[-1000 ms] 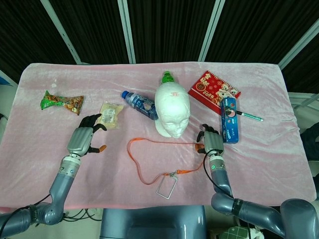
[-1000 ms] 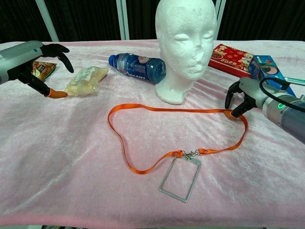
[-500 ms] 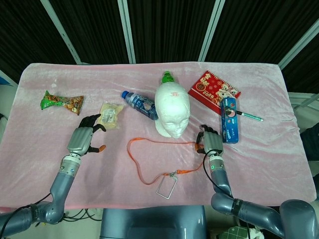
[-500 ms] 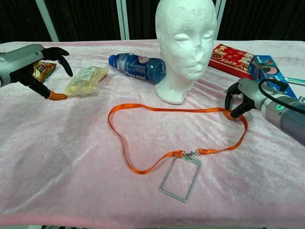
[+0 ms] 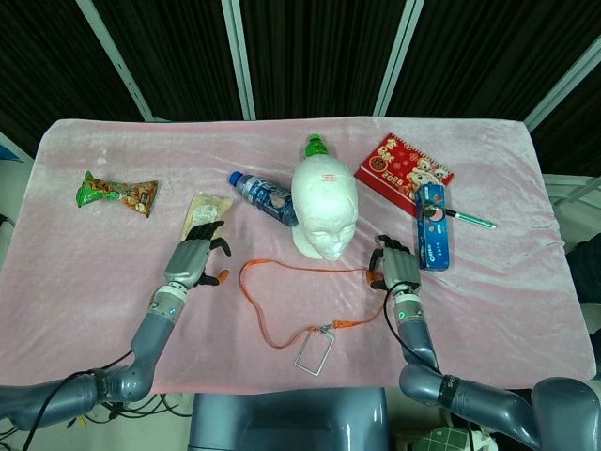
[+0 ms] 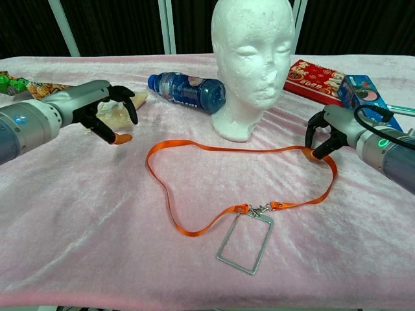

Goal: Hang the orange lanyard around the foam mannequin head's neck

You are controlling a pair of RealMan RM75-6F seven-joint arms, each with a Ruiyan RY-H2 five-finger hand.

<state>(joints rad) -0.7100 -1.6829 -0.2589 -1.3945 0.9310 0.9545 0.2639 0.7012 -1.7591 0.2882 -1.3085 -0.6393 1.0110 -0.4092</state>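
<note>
The orange lanyard is seen lying flat in an open loop on the pink-covered counter, in front of the foam mannequin head, with its clear badge holder trailing at the near side. Nothing is yet lifted. At the loop's right bend, the right hand is held where it was a second ago, fingers curled down onto the strap; whether the strap is truly pinched cannot be told, though contact looks likely. The big change is on the other side: the left hand has been swung in from the far left of the counter and is now placed just beside the loop's left bend, fingers apart and holding nothing. The snack packet is left behind it, the water bottle lies near the head's base. By this reading, a two-handed lift is being set up: the left bend is to be taken next, so the loop can be spread and passed over the head.
</note>
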